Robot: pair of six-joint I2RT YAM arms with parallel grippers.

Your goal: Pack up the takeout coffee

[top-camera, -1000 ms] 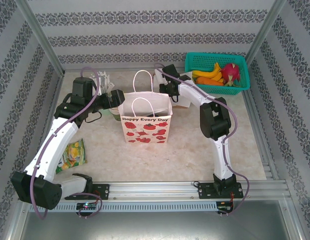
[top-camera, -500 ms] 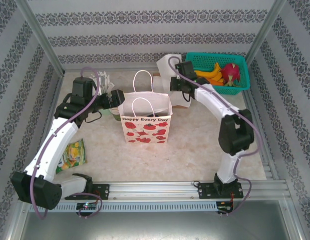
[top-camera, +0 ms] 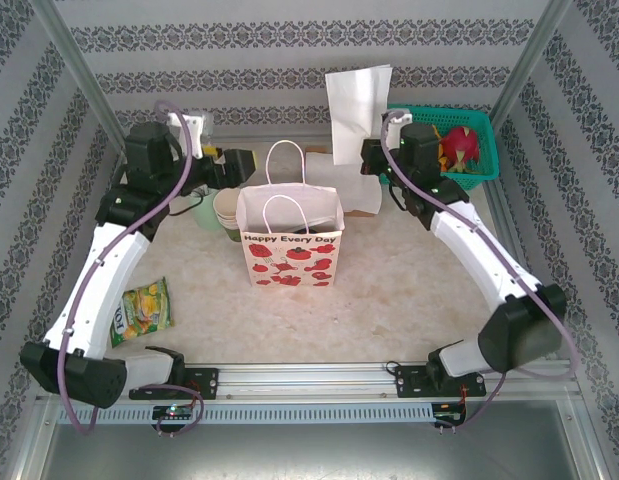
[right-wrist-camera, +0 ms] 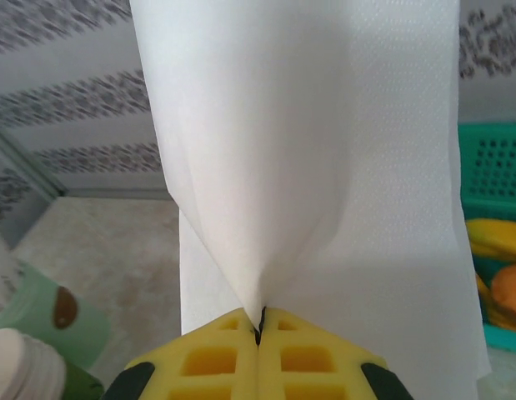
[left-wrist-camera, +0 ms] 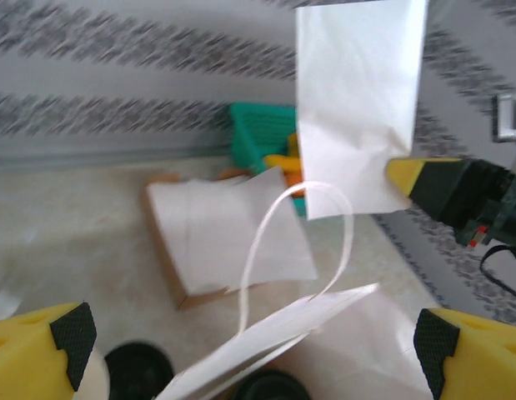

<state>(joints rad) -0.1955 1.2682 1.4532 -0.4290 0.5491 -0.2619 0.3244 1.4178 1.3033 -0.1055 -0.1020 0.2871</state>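
A: Where was the coffee?
B: The coffee (left-wrist-camera: 139,371) was spotted by its black lid at the bottom of the left wrist view, just beside the bag (top-camera: 289,245) rim. It was under the left gripper (left-wrist-camera: 253,337), jaws spread wide. The lid was faced up, axis upright. A second lid (left-wrist-camera: 266,387) was cut off, so which was which wasn't settled.
A: Right gripper? Surroundings?
B: The right gripper (right-wrist-camera: 259,329) was clamped on a napkin (top-camera: 357,105) held aloft. A pale marbled table (top-camera: 409,290) and striped walls (top-camera: 289,60) were noted.
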